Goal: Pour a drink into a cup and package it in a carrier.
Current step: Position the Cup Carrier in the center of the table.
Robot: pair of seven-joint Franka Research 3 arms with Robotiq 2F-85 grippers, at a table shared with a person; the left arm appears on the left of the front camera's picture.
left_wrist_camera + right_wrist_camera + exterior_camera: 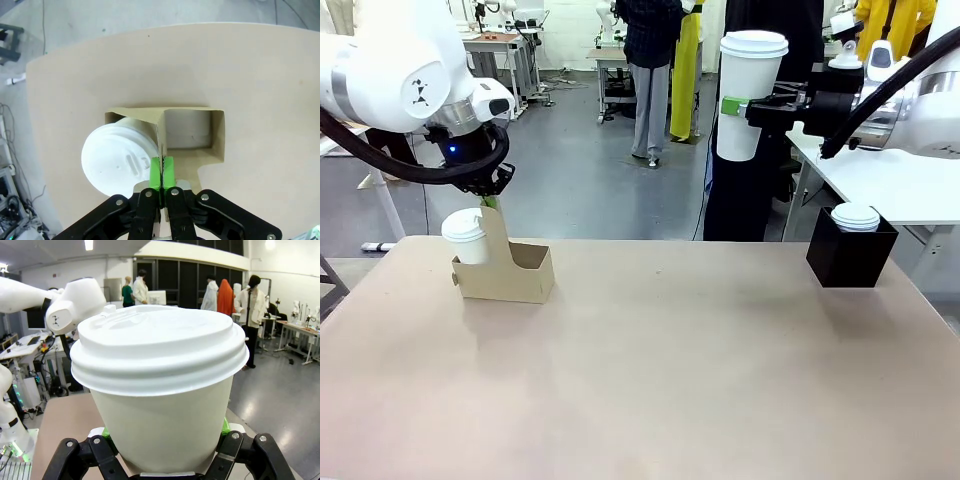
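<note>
Clasping the lidded cup (751,70) upright in the right gripper (738,108), high and well right of the carrier (516,281). Pinching its handle (498,232) with the left gripper (162,167).

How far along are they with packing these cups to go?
Done: one lidded cup sits in the carrier. In hand: the left gripper pinches the carrier's handle, while the right gripper holds a second lidded cup up in the air. Left: lowering it into the carrier's empty hole.
</note>
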